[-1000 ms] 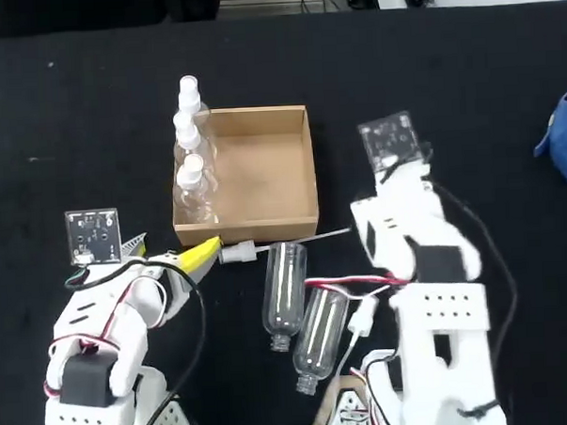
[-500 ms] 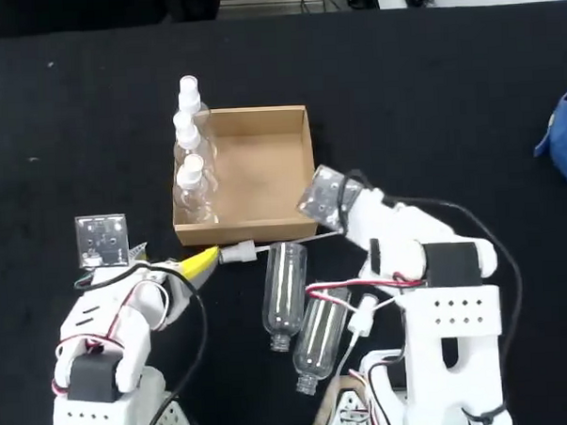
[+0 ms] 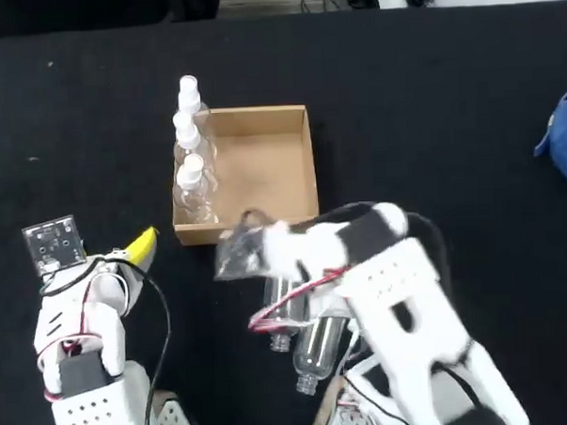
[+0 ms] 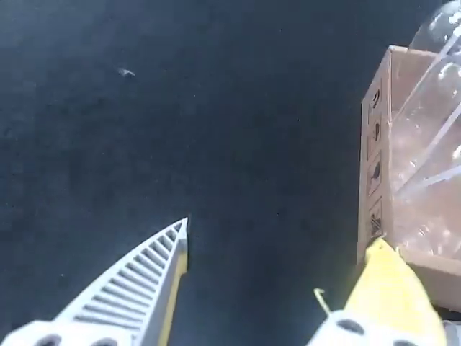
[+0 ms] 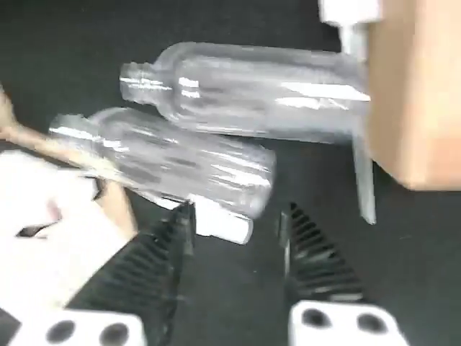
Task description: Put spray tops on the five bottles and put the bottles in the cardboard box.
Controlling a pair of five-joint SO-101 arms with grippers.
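Right pincer (image 5: 238, 216): fingers apart, nothing held, poised over a loose white spray top (image 5: 223, 225). The top lies against the nearer of two uncapped bottles (image 5: 173, 155). In the high view these bottles lie at lower centre, just below the cardboard box (image 3: 312, 174). Three capped bottles (image 3: 191, 174) stand along the box's left wall.

Left pincer (image 4: 281, 241): apart, empty, over bare worktop (image 4: 180, 108) beside the box.

My guess is the spray top is light, hard plastic, best gripped at the collar. The bottles look thin, slick and prone to rolling, so I'd take them mid-body.
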